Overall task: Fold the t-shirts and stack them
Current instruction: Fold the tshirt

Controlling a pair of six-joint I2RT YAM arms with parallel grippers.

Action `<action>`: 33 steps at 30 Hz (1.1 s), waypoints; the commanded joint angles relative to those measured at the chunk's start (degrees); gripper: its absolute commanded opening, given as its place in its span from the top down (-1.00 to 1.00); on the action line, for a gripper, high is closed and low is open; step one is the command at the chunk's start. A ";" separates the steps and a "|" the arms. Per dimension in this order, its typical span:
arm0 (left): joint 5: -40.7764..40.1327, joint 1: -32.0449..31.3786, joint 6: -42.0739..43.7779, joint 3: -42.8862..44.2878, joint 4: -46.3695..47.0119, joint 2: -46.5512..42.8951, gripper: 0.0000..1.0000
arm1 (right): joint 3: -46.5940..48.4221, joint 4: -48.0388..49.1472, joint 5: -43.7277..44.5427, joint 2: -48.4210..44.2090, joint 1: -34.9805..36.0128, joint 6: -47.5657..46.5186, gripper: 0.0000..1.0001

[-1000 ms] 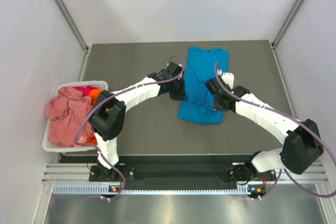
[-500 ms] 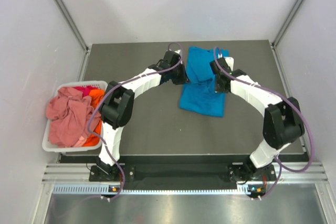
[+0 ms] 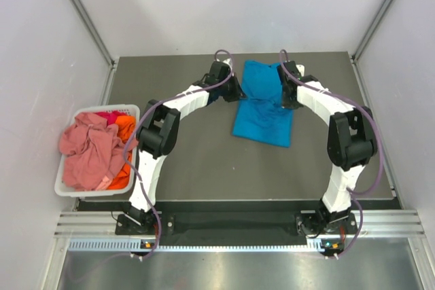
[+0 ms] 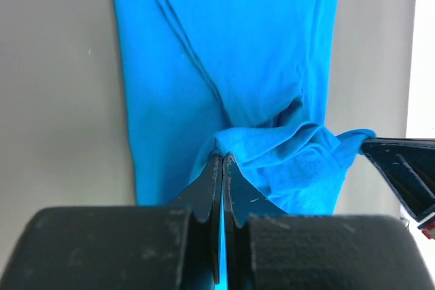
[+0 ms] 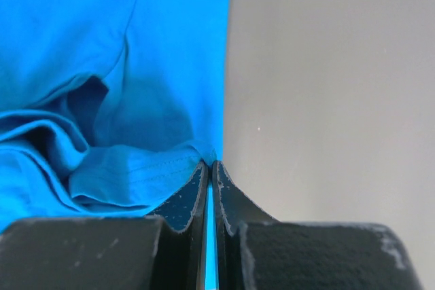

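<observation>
Toward the far middle of the dark grey table (image 3: 170, 161), a soft bright turquoise-blue cloth t-shirt (image 3: 264, 120) is seen from above, partly folded, flanked by both arms. From the left wrist, the left claw (image 4: 222, 159) is seen pinched shut on a bunched fold of it. From the right wrist, the right claw (image 5: 209, 165) is clamped on its stitched hem. Light, limp cloth is judged best gripped at opposite edges, lest it sag.

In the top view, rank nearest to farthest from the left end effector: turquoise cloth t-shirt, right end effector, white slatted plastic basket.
1. Turquoise cloth t-shirt: in its grip.
2. Right end effector: shirt's opposite edge.
3. White slatted plastic basket: table's left edge.
</observation>
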 commanded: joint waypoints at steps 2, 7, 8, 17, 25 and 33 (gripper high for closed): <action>0.26 1.15 -1.15 2.83 5.99 1.00 1.00 | 4.31 -0.86 -0.42 2.11 -1.54 -1.56 1.00; 0.25 2.03 -1.32 4.06 6.69 2.32 1.00 | 5.81 -0.25 -1.39 4.22 -2.78 -2.52 1.00; 0.61 2.03 -1.50 4.84 6.87 2.67 1.00 | 6.42 -0.25 -1.48 4.49 -2.95 -2.87 1.00; 0.87 2.47 -1.50 7.05 6.69 5.49 1.00 | 8.89 0.19 -2.18 7.39 -3.48 -4.19 1.00; -1.06 2.73 -1.15 9.51 4.94 7.24 1.00 | 13.01 -0.34 -2.71 10.20 -3.83 -5.51 0.96; -4.66 3.09 -0.89 11.53 -0.24 6.46 0.61 | 22.15 -5.08 -0.26 13.89 -5.06 -5.08 0.66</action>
